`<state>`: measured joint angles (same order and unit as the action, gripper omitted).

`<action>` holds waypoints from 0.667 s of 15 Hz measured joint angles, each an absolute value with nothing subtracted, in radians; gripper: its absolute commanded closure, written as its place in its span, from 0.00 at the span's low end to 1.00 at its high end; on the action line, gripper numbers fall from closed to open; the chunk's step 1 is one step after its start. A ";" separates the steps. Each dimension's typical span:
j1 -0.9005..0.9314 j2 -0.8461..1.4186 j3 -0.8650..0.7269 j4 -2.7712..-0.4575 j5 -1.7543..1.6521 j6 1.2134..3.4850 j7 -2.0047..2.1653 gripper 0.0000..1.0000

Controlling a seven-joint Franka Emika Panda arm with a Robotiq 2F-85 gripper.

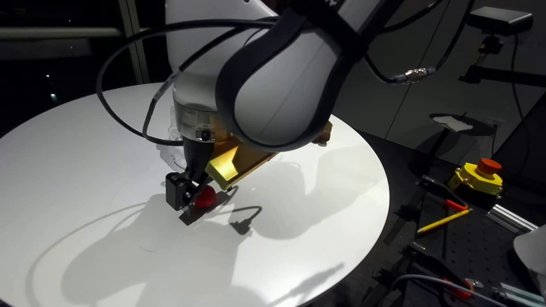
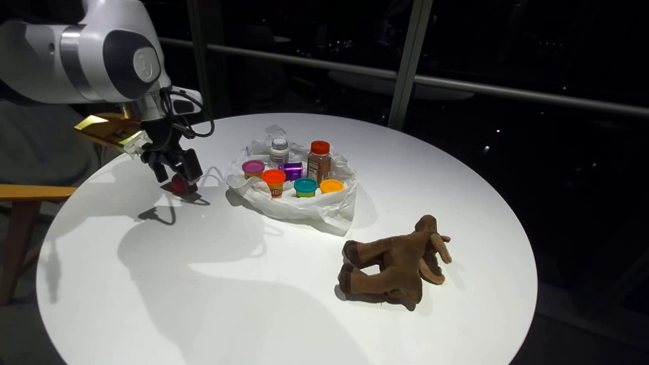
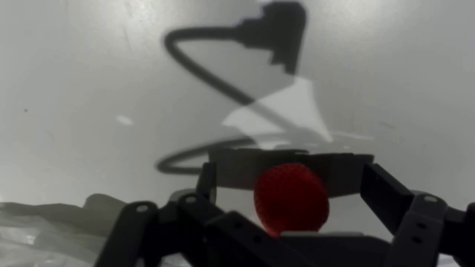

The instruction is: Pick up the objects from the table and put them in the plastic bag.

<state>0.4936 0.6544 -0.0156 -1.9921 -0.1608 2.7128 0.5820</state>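
Observation:
A red ball (image 3: 291, 198), perhaps a fruit, sits on the white table; it also shows in both exterior views (image 1: 206, 197) (image 2: 178, 184). My gripper (image 3: 293, 187) is open, pointing down, with one finger on each side of the ball. Gaps show between ball and fingers in the wrist view. The white plastic bag (image 2: 309, 215) lies spread open on the table, holding several lidded tubs, a purple item (image 2: 291, 171), a white bottle (image 2: 279, 153) and a red-capped jar (image 2: 319, 162). A brown plush animal (image 2: 398, 258) lies on the table to one side of the bag.
The round white table (image 2: 243, 314) has an open edge all round. The bag's edge shows at lower left in the wrist view (image 3: 29, 237). Loose black cables (image 1: 102, 72) hang from the arm. A wooden chair (image 2: 30, 192) stands beside the table.

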 measured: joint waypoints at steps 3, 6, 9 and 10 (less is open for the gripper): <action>0.517 0.666 -0.052 -1.992 -0.175 2.743 0.582 0.25; 0.524 0.668 -0.069 -1.992 -0.175 2.763 0.582 0.41; 0.524 0.668 -0.073 -1.992 -0.175 2.763 0.582 0.65; 0.524 0.668 -0.073 -1.992 -0.175 2.760 0.582 0.73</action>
